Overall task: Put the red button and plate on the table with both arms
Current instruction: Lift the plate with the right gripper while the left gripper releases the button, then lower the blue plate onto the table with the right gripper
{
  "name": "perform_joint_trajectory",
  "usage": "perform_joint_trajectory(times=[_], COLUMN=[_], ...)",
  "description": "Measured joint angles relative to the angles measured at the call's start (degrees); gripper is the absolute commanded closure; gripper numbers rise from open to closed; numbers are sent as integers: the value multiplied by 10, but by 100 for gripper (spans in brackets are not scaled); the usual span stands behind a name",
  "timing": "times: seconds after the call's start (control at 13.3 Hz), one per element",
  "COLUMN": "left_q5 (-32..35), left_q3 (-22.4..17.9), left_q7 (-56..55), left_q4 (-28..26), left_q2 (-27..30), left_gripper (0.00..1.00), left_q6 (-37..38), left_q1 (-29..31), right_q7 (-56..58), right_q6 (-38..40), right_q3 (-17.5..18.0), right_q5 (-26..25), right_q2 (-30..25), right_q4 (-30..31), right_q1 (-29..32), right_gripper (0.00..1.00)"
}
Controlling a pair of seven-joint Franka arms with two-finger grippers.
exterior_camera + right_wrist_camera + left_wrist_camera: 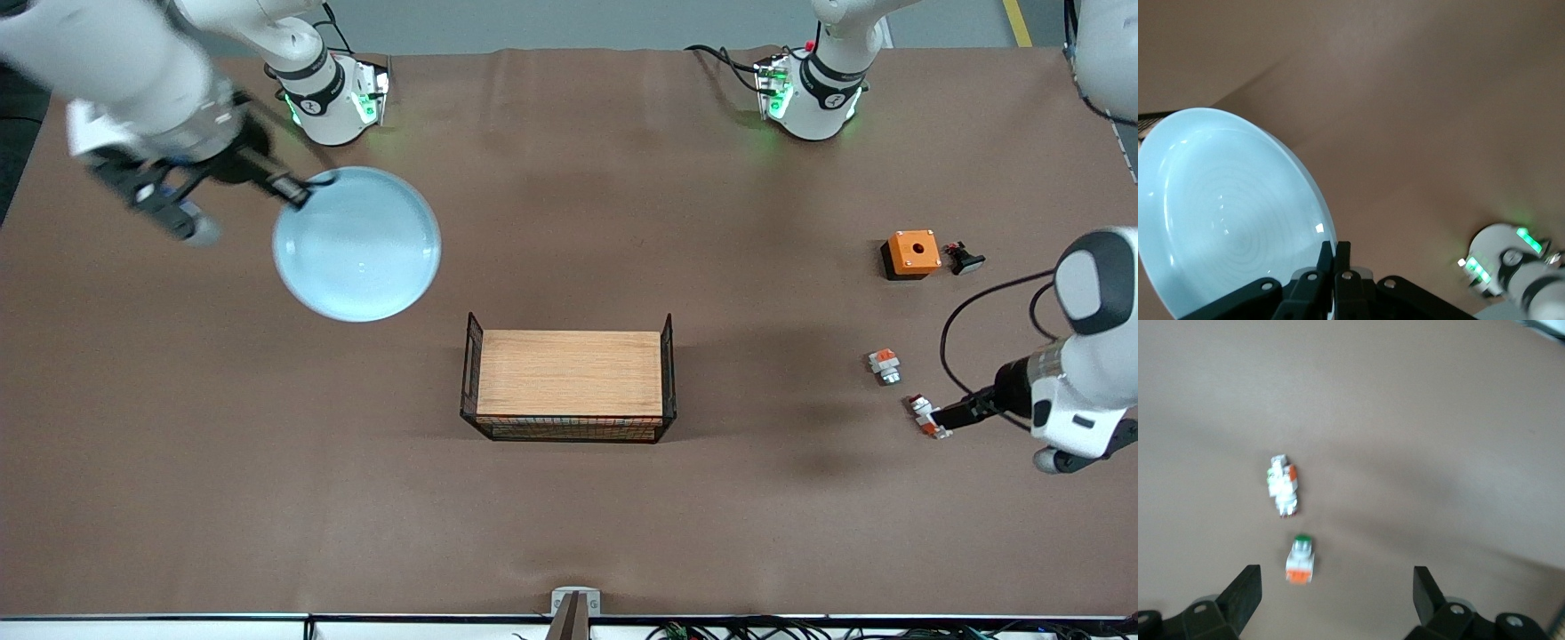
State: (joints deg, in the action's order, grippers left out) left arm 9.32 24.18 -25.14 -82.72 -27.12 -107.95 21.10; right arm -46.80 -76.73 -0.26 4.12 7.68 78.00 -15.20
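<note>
The red button [925,416] lies on the table [569,524] toward the left arm's end, well below the left gripper [944,420] [1338,572], whose claw stands wide with nothing in it. A little farther from the front camera sits a shorter white-and-orange piece [885,364], then an orange box [912,252] with a black knob [964,259] beside it. Toward the right arm's end, the right gripper [298,191] [1336,257] is clamped on the rim of the pale blue plate [356,244] [1225,213], holding it over the table.
</note>
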Motion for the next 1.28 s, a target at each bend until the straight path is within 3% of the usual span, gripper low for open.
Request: perform_joint_trajectory(times=[0.23,0.53,0.75,1.05,1.13,1.28], left_q5=[0,0,0,-40,-47,-50], left_q3=[9,14,14,13,5,-76], left_q7=[0,22,60,75,77,78], left_q4=[1,0,-3,-5,-6,-7], left_q2=[93,186,225,247,247,250], left_gripper=[0,0,0,0,0,0], left_q6=[85,143,181,193,193,199], left_q1=[0,-1,0,-2,-13,-96], right_q7=[167,351,430,503,514,536], right_q6=[-67,-214,-287,-362,-370,-388], right_q3=[-1,0,0,1,1,2], right_q5=[0,1,1,2,2,2], right_q2=[22,62,101,172,185,210], right_q4=[47,148,194,200,201,204], right_q1=[84,165,210,247,249,249], right_gripper=[100,98,98,99,99,99])
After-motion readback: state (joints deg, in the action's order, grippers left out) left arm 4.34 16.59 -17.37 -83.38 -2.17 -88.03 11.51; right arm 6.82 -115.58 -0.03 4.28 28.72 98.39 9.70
